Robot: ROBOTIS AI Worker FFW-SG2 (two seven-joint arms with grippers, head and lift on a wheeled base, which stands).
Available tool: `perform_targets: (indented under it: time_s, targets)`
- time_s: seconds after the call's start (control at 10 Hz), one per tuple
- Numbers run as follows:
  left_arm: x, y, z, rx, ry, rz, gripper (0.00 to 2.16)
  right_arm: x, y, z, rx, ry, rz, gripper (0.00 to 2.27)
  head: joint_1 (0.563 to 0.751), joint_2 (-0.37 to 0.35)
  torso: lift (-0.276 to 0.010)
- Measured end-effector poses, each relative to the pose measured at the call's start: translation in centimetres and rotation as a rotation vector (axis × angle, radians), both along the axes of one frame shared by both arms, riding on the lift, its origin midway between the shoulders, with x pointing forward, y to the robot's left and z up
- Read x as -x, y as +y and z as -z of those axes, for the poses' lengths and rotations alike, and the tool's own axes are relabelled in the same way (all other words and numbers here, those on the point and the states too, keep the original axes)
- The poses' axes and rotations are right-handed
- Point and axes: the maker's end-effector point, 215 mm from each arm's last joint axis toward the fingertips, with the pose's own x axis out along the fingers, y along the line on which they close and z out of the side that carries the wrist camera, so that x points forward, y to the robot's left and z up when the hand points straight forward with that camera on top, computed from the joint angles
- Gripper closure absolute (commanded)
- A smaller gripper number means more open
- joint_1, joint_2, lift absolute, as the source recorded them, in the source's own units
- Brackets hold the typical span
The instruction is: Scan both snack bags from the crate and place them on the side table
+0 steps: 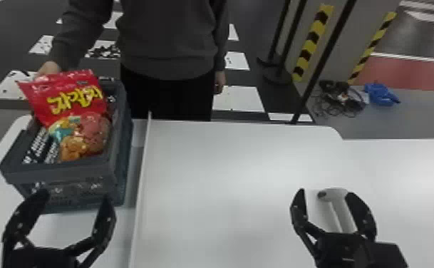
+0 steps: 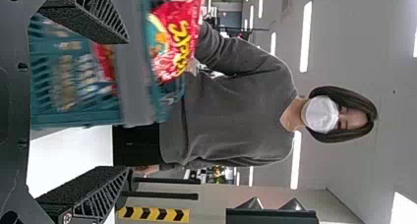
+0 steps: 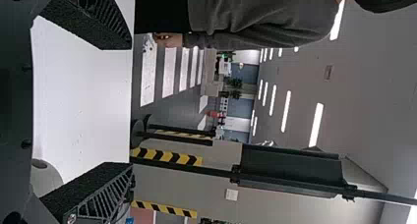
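Your black left gripper [image 1: 75, 197] and right gripper [image 1: 325, 193] are hanging released; the glossy red rectangular snack bag [image 1: 71, 94] is facing you at ten o'clock.

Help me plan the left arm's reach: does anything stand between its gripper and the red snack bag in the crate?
Yes: the crate's near wall stands between the left gripper and the red snack bag. A person's hand is beyond the bag, not between them.
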Motion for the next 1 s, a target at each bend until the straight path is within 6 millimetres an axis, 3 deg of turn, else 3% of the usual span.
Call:
perform_targets:
  time_s: [0.8, 1.0]
  targets:
    - [-0.33, -0.66, -0.23, -0.012, -0.019, -0.015, 0.07, -0.2, -0.05, 0.24, -0.001, 0.007, 0.002, 0.08, 0.695, -0.197, -0.098]
    - [-0.76, 0.11, -0.73, -0.009, -0.028, -0.023, 0.08, -0.29, -0.1, 0.34, -0.001, 0.01, 0.003, 0.08, 0.695, -0.188, -0.098]
